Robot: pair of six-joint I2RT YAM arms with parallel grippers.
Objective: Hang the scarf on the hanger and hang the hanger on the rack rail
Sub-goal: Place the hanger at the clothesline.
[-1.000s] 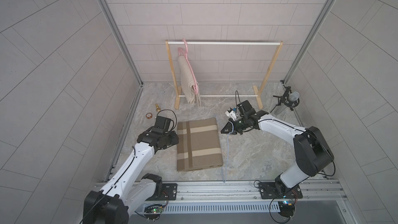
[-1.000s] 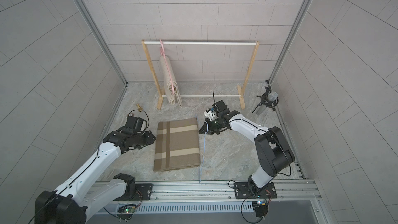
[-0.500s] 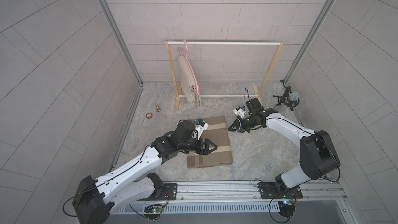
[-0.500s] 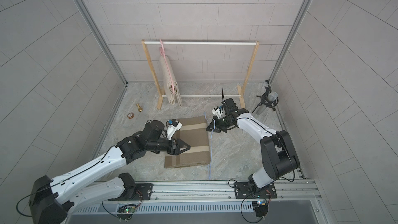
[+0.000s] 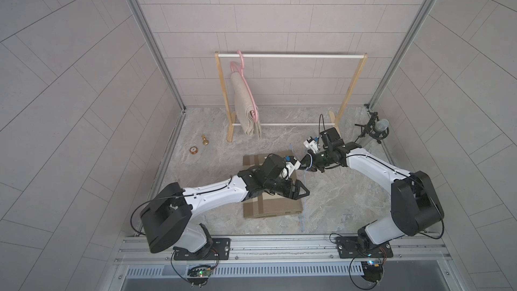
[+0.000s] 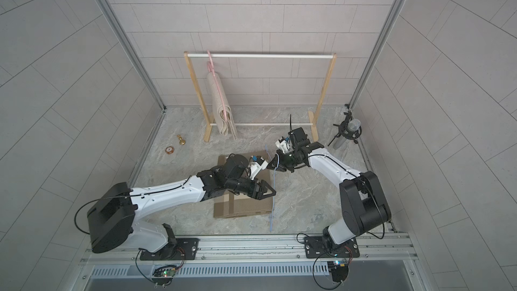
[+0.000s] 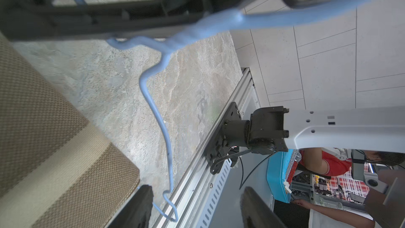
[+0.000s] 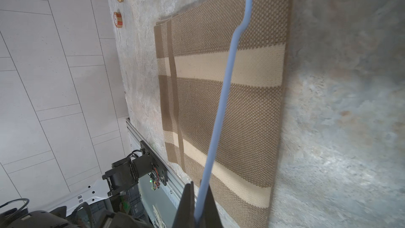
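The brown scarf [image 5: 268, 209] with cream stripes lies folded flat on the floor, shown in both top views [image 6: 243, 208]. My left arm reaches across it, partly hiding it. The left gripper [image 5: 300, 193] hovers open at the scarf's right edge with nothing in its grip [image 7: 140, 202]. My right gripper [image 5: 304, 162] is shut on a thin blue hanger [image 6: 272, 214] that hangs down along the scarf's right edge. In the right wrist view the hanger [image 8: 225, 84] runs out from the shut gripper [image 8: 199, 191] over the scarf [image 8: 252, 106]. The left wrist view shows the hanger [image 7: 153, 106] beside the scarf [image 7: 54, 139].
A wooden rack [image 5: 291, 55] stands at the back, with a pink hanger carrying a beige cloth [image 5: 243, 107] at its left end. A gold chess piece [image 5: 205, 140] and a small round spool [image 5: 193, 150] lie at the left. A microphone stand [image 5: 377, 128] is at the right wall.
My left arm swung from the scarf's left side across it to its right edge, and its jaws opened wider. The right gripper, with the hanger, shifted a little to the right.
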